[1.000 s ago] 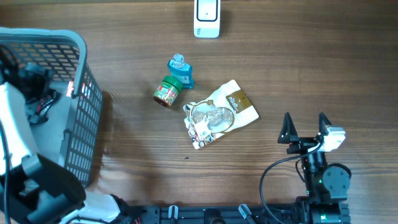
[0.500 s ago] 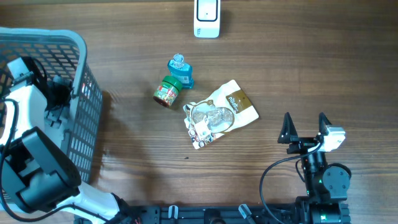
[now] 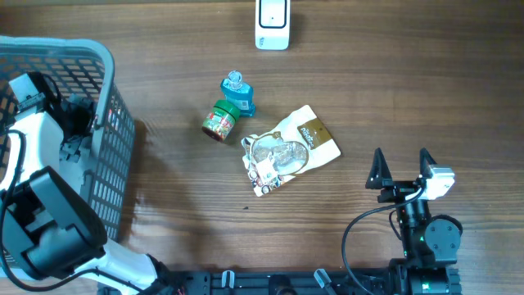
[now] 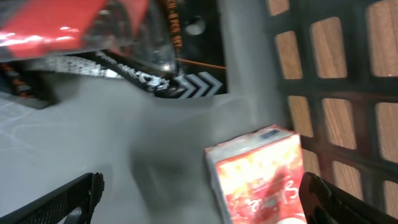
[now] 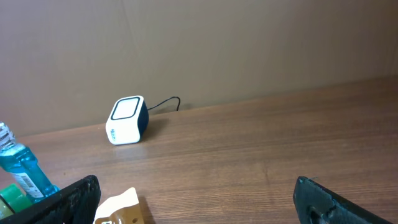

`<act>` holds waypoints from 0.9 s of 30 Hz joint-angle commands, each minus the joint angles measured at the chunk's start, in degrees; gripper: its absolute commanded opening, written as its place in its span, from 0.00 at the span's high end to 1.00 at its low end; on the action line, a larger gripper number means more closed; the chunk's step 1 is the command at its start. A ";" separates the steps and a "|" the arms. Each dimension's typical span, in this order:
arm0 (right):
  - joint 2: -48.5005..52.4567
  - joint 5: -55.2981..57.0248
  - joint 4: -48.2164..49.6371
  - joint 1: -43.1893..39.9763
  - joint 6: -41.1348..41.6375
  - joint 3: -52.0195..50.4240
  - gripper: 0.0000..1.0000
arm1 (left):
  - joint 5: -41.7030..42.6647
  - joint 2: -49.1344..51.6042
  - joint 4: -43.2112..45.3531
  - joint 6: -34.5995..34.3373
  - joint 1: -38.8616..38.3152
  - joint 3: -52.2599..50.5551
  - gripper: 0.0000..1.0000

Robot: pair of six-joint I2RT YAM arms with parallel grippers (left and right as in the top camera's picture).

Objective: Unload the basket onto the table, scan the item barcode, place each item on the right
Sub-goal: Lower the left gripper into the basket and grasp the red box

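Right gripper [image 3: 402,161] is sitting at the near right of the brown wooden table [image 3: 409,82], jaws standing wide apart, gripping nothing and touching nothing. In its wrist view only the two black fingertips [image 5: 74,196] are showing, cut off by the bottom edge.

Just left of it and a bit farther, a beige and gold foil pouch with a clear window [image 3: 291,152] is lying flat. The print on it is too small to read.

Farther left, a small jar with a green lid [image 3: 219,120] is lying tipped on its side, touching or nearly touching a blue plastic bottle with a clear cap [image 3: 237,94]. I cannot tell which.

At the far left, a grey plastic mesh basket [image 3: 106,57] is running out of frame. Left gripper [image 4: 200,180] is reaching inside it, mostly hidden from overhead by its own arm and the basket wall. Jaws are spread wide and holding nothing. Between the fingertips, a red and white carton box [image 4: 258,174] is lying on the basket floor by the mesh wall, blurred, its print unreadable. Beyond it, a shiny red foil packet [image 4: 62,25] and a black wrapper with white chevrons [image 4: 155,81] are lying partly cut off.

White box-shaped barcode scanner [image 3: 272,24] is sitting at the far edge of the table, well apart from everything, its top cropped in the overhead view.
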 commanded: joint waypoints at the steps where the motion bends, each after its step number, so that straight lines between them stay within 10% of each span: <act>1: -0.31 -0.55 0.15 0.35 -0.66 -0.07 0.00 | 0.28 1.36 1.51 -0.61 -2.27 -0.31 0.00; 27: -0.31 -0.55 0.15 0.35 -0.68 -0.07 0.00 | -8.37 2.56 -2.21 -2.60 -4.94 -0.31 0.11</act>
